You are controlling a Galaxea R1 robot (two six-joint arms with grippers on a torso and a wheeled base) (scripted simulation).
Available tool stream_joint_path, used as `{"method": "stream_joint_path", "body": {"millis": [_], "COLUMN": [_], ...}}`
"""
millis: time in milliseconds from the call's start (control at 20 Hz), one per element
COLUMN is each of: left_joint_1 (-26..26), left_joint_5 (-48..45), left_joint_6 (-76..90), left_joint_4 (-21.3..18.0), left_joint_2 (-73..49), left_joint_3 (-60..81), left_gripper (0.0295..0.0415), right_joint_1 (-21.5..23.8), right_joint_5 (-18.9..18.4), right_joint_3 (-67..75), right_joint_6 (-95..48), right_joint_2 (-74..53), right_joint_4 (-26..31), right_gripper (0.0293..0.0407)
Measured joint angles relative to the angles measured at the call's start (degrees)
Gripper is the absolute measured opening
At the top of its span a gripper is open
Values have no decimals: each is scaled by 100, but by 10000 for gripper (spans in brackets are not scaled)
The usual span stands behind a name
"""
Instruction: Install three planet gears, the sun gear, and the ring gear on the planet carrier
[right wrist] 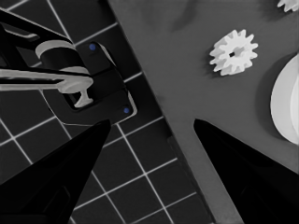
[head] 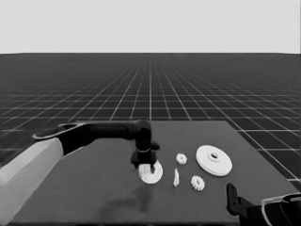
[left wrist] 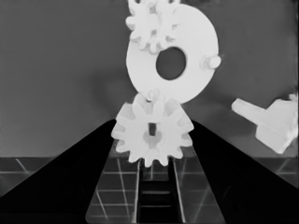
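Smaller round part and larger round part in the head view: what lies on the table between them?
Between the smaller round part and the larger round part, the head view shows a thin white piece and two loose gears.

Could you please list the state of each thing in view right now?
Left gripper: shut on a gear, over the smaller round part.
Held gear: flat between the fingers.
Smaller round part: flat, one gear already on it.
Larger round part: flat, untouched.
Right gripper: open, parked.

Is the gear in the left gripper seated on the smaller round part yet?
Not yet. The gear sits between the left gripper fingers, at the edge of the smaller round part.
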Motion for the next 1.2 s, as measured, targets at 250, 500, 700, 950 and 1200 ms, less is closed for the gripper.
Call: {"method": "stream_joint_path", "body": {"millis": [250,500,700,950,1200], "left_joint_1": [385,937,970,973,973], "left_joint_5": [-49,-183,-195,-197,-197], "left_joint_6": [185,446,464,466,466], "left_joint_4": [407,922,955,960,960], "left_joint_2": [150,230,235,236,236], "left_joint_3": [-343,-721,-751,-755,-755], "left_gripper": [312,312,312,384,385], "right_joint_1": [0,0,0,0,0], "right_joint_5": [0,0,0,0,0], "right_joint_3": [0,0,0,0,0], "right_joint_6": [0,0,0,0,0], "right_joint_2": [0,0,0,0,0], "right_joint_4": [0,0,0,0,0], "right_gripper": [385,385,385,385,385]}}
